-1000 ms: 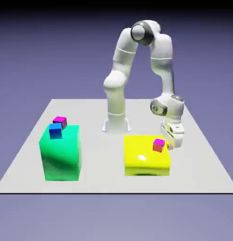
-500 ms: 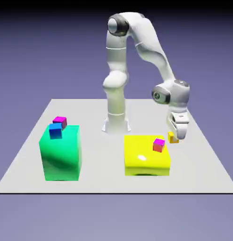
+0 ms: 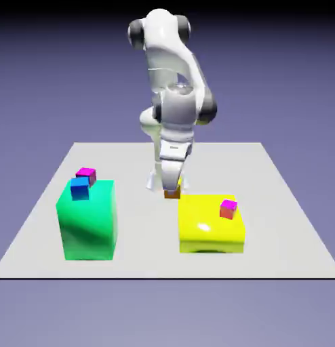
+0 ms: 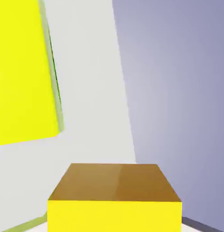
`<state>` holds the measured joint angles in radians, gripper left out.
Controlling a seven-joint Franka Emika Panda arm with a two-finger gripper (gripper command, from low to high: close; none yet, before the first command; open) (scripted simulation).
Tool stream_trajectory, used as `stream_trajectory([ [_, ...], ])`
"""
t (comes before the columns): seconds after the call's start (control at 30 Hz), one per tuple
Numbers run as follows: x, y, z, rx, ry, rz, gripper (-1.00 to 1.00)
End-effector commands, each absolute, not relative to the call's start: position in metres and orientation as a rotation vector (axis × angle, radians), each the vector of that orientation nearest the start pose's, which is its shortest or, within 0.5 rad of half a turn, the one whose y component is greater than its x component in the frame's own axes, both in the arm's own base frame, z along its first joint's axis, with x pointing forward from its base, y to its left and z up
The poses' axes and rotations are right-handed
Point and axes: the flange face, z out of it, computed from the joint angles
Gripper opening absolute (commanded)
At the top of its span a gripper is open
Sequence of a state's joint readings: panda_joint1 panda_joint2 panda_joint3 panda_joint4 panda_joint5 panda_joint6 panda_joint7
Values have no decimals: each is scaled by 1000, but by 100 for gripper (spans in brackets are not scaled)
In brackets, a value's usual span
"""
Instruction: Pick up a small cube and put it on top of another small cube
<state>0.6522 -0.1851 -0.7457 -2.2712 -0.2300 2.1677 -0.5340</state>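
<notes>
Since the earlier frame the white robot arm [image 3: 178,105] has swung toward the exterior view's left, bringing the jaws [image 3: 173,188] and the small plain orange-yellow cube [image 3: 172,192] over from beyond the right edge of the big glossy yellow block [image 3: 211,223]. The jaws are closed on that cube, one finger tip at each side of it in the hand view. The cube shows bright yellow on one face and brown on another, shaded one, with straight edges. In the exterior view it appears below the hand, near the yellow block's upper left corner; whether it touches the pale grey counter [image 3: 279,251] I cannot tell.

The small magenta-topped red cube [image 3: 228,209] appears against the yellow block. The small blue cube [image 3: 80,188] overlaps the top of the big glossy green block [image 3: 89,223], with a small magenta cube [image 3: 87,175] just behind.
</notes>
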Motion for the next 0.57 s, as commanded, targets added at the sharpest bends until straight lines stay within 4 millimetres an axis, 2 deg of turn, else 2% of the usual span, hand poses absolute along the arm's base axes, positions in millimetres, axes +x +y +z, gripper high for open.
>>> stream_trajectory([
  [0.0, 493, -90, 426, -3098, -878, -23, -100],
  [0.1, 473, -176, 454, -3124, -782, 3, -100],
  [0.2, 437, -256, 478, -3141, -683, 32, -100],
  [0.23, 432, -260, 465, -3124, -714, 64, -100],
  [0.27, 432, -260, 465, -3124, -714, 64, -100],
  [0.4, 431, -262, 403, -3123, -716, 64, -100],
  [0.43, 430, -263, 395, -3124, -714, 64, -100],
  [0.47, 430, -263, 395, -3124, -714, 64, 100],
  [0.5, 430, -263, 395, -3124, -714, 64, 100],
  [0.53, 432, -262, 410, -3122, -717, 64, 100],
])
